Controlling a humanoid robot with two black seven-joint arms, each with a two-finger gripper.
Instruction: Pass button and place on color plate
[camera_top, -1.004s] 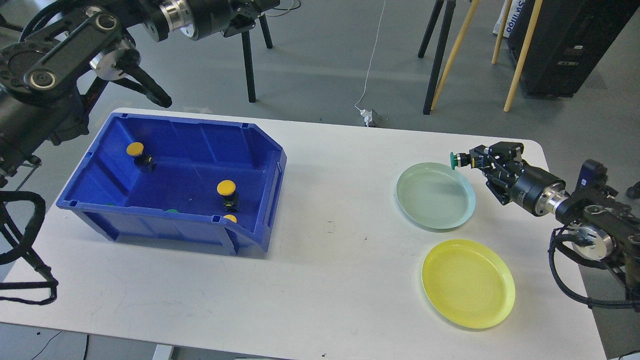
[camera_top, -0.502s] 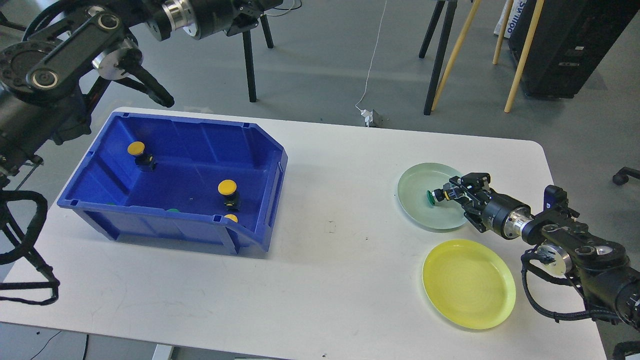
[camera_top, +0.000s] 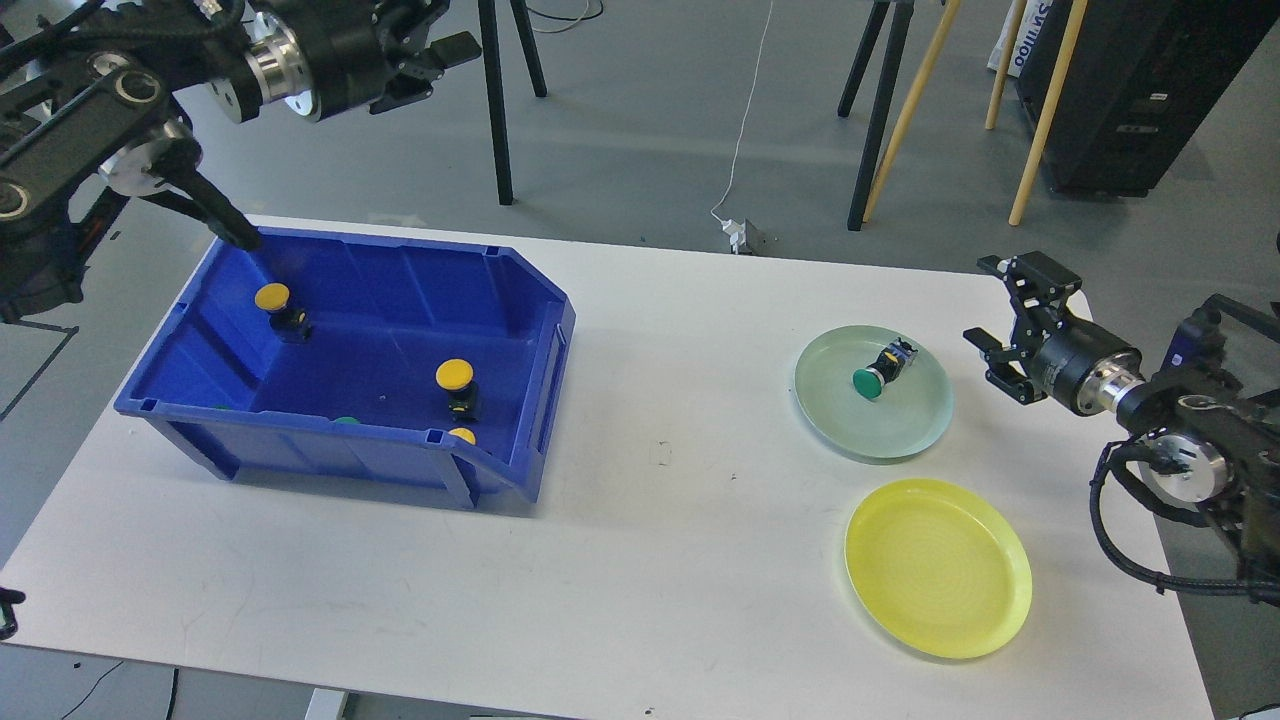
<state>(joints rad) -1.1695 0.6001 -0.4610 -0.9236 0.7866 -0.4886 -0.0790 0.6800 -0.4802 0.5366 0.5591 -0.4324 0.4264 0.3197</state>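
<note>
Green-capped button (camera_top: 880, 369) lies on its side inside the pale green plate (camera_top: 920, 425), right of centre frame, apart from the right gripper (camera_top: 1010, 315), whose fingers are spread and empty. Left gripper (camera_top: 425, 55), upper left above the blue bin (camera_top: 540, 330), also appears released. Retract the right arm clear of the plate rim, then match the next button's cap colour to its plate.

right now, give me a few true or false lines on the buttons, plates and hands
1. The green button lies on its side in the green plate. True.
2. The right hand grips that button. False: it is open, apart from it.
3. The yellow plate holds a button. False: nothing lies in it.
4. Yellow buttons sit in the blue bin. True.
5. The left hand reaches into the bin. False: it is raised beyond it.
</note>
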